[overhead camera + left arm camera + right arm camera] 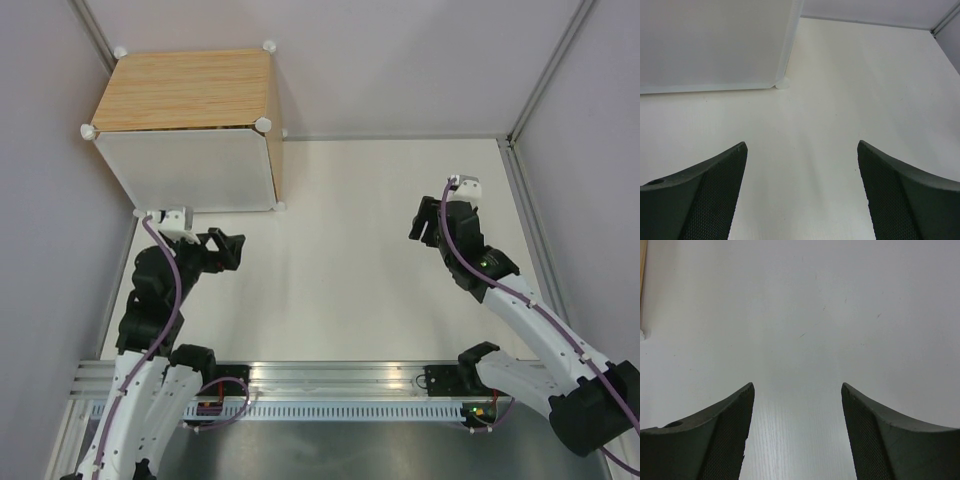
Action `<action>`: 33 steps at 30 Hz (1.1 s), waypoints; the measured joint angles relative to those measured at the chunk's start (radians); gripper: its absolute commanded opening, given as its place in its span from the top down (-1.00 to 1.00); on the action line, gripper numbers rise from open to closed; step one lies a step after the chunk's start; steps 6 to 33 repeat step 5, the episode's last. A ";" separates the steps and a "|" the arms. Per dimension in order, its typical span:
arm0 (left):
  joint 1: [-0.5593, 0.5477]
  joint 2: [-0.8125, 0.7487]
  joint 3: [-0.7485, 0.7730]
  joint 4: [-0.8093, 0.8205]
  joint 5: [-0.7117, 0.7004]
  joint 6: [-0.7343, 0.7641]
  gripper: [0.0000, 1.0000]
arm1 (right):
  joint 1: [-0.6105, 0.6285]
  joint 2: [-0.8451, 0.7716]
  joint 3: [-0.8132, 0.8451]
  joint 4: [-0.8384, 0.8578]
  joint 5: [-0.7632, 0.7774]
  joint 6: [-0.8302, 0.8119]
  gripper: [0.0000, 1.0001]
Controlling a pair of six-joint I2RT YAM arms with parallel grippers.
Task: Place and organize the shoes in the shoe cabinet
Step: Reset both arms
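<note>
Top external view:
- The shoe cabinet point(185, 90) is seen in the upper left of the frame, set on the white table point(370, 260) against the left wall.
- Its light-wood top is turned to the camera. The white door panel point(185, 170) is shut across the front, so the inside is hidden.
- White corner connectors point(263, 123) are noted at the cabinet's corners.
- The left gripper point(226, 248) is held just below the door panel's lower edge, at mid-left of the frame, apart from the panel.
- The right gripper point(424, 224) is held over bare table at mid-right, well apart from the cabinet.
- A purple cable point(172, 290) is run along each arm. 2 arm bases are fixed to a metal rail point(340, 375) along the bottom.

Left wrist view:
- 2 dark fingers point(715, 200) are seen at the lower corners, spread wide. Only bare table lies between them; nothing is gripped.
- The white door panel fills the upper left of the frame, and 1 corner connector is seen at its lower corner, resting on the table.

Right wrist view:
- 2 dark fingers point(720, 440) are seen at the lower corners, parted, with bare table between and nothing held.
- A thin strip of light wood is caught at the upper left edge, with a white connector below it at the left edge.
</note>
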 measured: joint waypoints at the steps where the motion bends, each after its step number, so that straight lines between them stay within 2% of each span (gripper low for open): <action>1: 0.000 0.002 0.000 0.000 -0.002 0.000 -0.86 | 0.000 0.000 0.000 0.001 -0.002 0.000 -0.47; 3: 0.000 0.008 0.000 0.000 -0.008 0.000 -0.86 | 0.000 0.003 0.000 0.001 -0.016 -0.001 -0.47; 5: 0.000 0.014 0.000 -0.001 -0.020 0.000 -0.86 | 0.000 0.013 0.000 0.002 -0.035 0.000 -0.55; 33: 0.000 0.014 0.000 -0.001 -0.020 0.000 -0.86 | 0.000 0.013 0.000 0.002 -0.035 0.000 -0.55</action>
